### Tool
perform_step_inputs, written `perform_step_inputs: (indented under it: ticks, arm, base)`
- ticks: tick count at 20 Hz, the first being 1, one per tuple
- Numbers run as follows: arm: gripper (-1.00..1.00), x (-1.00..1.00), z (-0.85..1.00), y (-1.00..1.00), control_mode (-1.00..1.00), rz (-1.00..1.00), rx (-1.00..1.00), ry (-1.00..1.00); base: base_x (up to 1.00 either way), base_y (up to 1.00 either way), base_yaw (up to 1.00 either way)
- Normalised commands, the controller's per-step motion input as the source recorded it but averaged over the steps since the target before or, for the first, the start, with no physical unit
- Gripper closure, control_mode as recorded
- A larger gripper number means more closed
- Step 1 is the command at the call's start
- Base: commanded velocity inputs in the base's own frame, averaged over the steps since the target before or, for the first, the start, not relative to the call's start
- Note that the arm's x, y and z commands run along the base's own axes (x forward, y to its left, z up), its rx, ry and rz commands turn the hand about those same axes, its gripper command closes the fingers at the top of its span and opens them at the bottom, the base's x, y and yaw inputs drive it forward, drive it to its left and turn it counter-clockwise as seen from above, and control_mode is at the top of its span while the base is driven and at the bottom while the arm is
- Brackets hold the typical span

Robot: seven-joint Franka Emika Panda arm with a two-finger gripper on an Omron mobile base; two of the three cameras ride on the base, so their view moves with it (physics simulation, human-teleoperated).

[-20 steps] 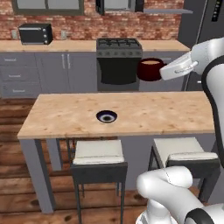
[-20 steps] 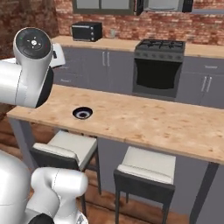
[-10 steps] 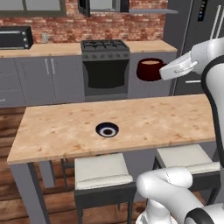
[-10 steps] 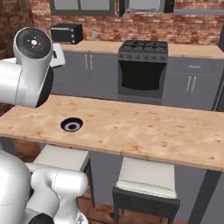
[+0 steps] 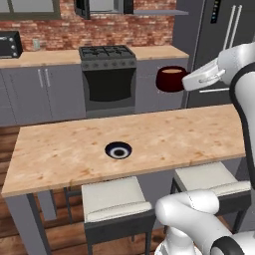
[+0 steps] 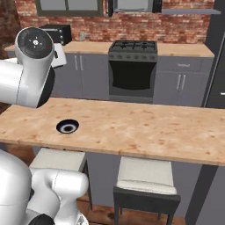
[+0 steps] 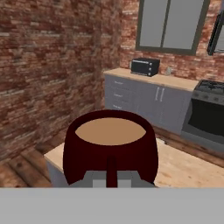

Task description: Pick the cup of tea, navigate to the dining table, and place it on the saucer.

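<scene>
The cup of tea (image 5: 171, 78), dark red with a light brown surface, hangs in the air above and beyond the far right part of the dining table (image 5: 189, 134). My gripper (image 5: 188, 81) is shut on its handle side from the right. In the hand view the cup (image 7: 109, 144) is close up, its handle between my fingertips, and my gripper (image 7: 112, 177) sits just under it. The saucer (image 5: 118, 150), small, dark and pale in the centre, lies on the table left of the middle and well left of the cup. From the right base the saucer (image 6: 67, 127) lies near the left end of the table (image 6: 145, 127).
Two pale-cushioned stools (image 5: 115, 199) (image 5: 209, 179) stand under the table's near side. Behind the table run grey cabinets with a black stove (image 5: 108, 74), a microwave (image 5: 9, 45) at far left and a dark fridge (image 5: 219, 45) at right.
The whole scene has shifted as the base drove: the stove slid left in the left base view and the table came nearer. The cup stays held in the shut gripper.
</scene>
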Motion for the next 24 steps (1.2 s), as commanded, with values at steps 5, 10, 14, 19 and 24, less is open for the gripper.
perform_step_inputs:
  ticks: [5, 10, 14, 19, 24]
  arm:
    - [1.00, 0.22, -0.09, 0.05, -1.00, 0.00, 0.00, 0.00]
    - [1.00, 0.41, -0.45, 0.01, -1.00, 0.26, 0.00, 0.00]
    - [1.00, 0.21, -0.51, 0.00, -1.00, 0.41, -0.02, 0.00]
    - [1.00, 0.11, -0.47, 0.00, -1.00, 0.42, -0.02, -0.02]
    - [1.00, 0.00, -0.41, 0.00, -1.00, 0.33, -0.04, -0.10]
  base:
    - [0.37, 0.16, -0.09]
    - [0.00, 0.00, 0.00]
    - [0.00, 0.00, 0.00]
    - [0.00, 0.00, 0.00]
    - [0.00, 0.00, 0.00]
